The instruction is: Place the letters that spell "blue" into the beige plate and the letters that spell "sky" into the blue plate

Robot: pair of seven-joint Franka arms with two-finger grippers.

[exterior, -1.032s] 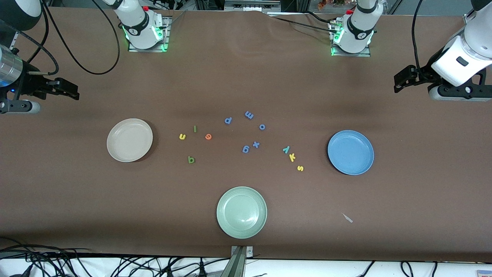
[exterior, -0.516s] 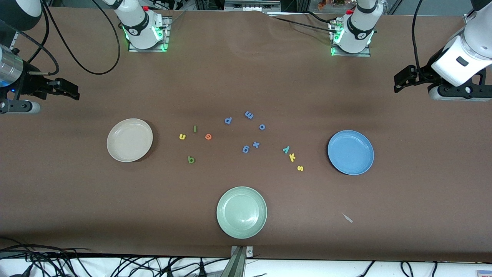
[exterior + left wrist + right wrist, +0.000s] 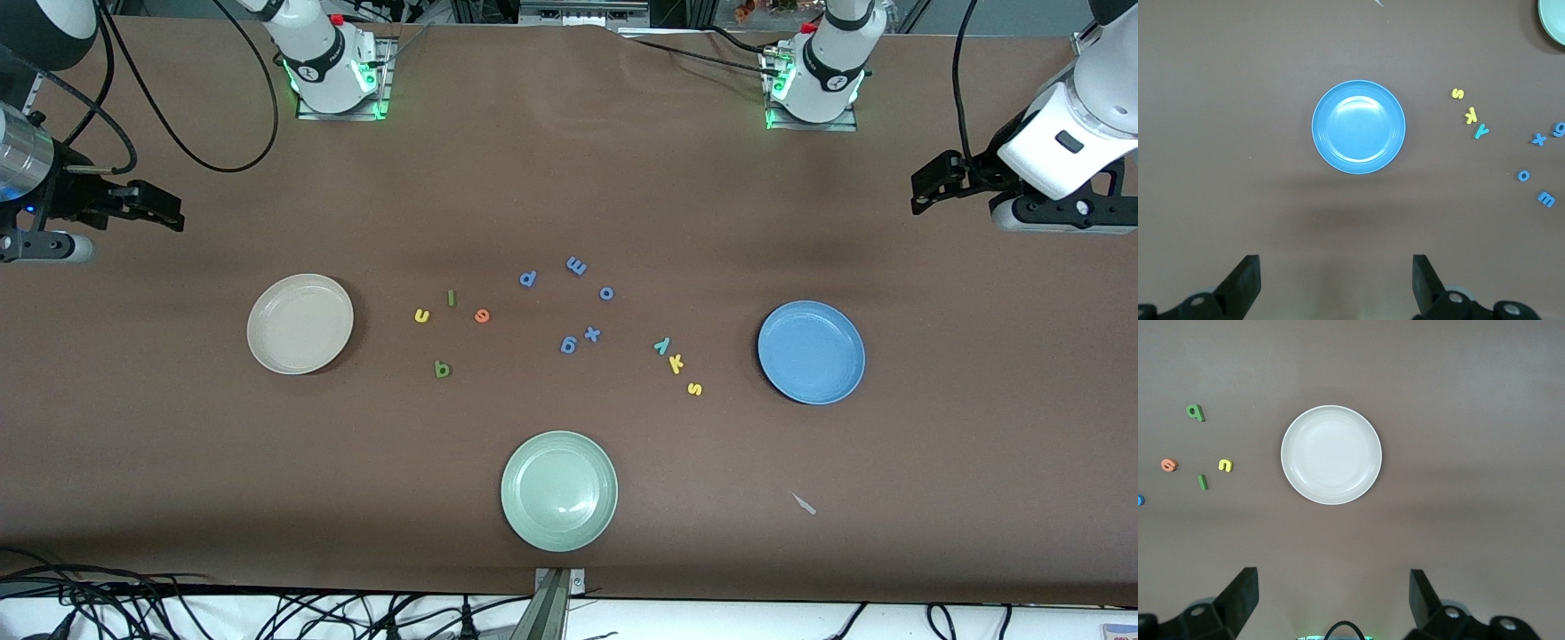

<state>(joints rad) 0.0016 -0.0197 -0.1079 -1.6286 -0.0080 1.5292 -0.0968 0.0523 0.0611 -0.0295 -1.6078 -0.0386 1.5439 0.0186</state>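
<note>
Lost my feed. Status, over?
Left gripper and right gripper open, empty, waiting at table ends. Beige plate and blue plate empty. All letters on table. Nothing blocking.

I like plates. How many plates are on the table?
3. The beige plate lies toward the right arm's end, the blue plate toward the left arm's end, and the green plate between them, nearest the front camera. None looks hidden.

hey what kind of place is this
Probably a robotics lab: two robot arms bolted to a table under brown cloth, loose cables, and foam letters set out with plates like the beige plate.
</note>
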